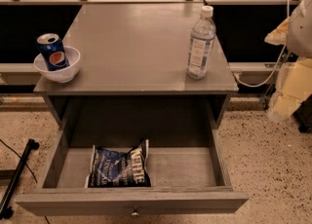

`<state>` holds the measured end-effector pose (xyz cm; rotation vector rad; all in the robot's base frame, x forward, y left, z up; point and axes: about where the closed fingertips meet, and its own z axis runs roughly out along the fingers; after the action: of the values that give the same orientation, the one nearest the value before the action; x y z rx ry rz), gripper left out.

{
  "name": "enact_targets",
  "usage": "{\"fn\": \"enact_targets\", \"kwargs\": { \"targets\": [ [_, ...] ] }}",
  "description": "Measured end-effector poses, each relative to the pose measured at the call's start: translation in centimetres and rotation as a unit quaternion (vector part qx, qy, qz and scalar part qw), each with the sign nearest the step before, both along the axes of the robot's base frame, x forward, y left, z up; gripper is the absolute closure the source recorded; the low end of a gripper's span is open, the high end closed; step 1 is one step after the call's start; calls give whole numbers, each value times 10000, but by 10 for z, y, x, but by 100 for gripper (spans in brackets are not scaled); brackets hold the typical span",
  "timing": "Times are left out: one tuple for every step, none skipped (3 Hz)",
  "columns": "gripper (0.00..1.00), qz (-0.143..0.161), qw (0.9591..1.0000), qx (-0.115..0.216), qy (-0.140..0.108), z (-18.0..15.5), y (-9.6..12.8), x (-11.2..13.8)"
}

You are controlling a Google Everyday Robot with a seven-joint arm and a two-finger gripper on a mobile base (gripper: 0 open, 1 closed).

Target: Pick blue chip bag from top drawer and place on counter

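The blue chip bag point(119, 165) lies flat in the open top drawer point(131, 201), at the drawer's front left, with its white lettering facing up. The drawer is pulled far out and its small knob point(134, 213) shows at the bottom. The counter point(131, 43) is the grey top of the cabinet above the drawer. My gripper point(285, 99) is part of a pale white and yellowish arm at the right edge of the view. It is well to the right of the cabinet and apart from the bag.
A white bowl point(57, 67) holding a blue Pepsi can point(52, 51) stands at the counter's front left corner. A clear water bottle point(201, 43) stands upright near the front right. A black pole point(17, 177) lies on the speckled floor at the left.
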<state>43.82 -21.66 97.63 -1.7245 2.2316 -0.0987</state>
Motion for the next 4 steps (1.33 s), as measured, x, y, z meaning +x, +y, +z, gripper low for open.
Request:
{"fn": "enact_targets", "kwargs": {
  "targets": [
    [0, 2, 10000, -1, -1, 0, 0, 0],
    [0, 479, 9988, -67, 10, -20, 56, 16],
    [0, 1009, 9949, 45, 72, -42, 126, 33],
    [0, 1652, 9862, -29, -100, -56, 212, 38]
  ]
}}
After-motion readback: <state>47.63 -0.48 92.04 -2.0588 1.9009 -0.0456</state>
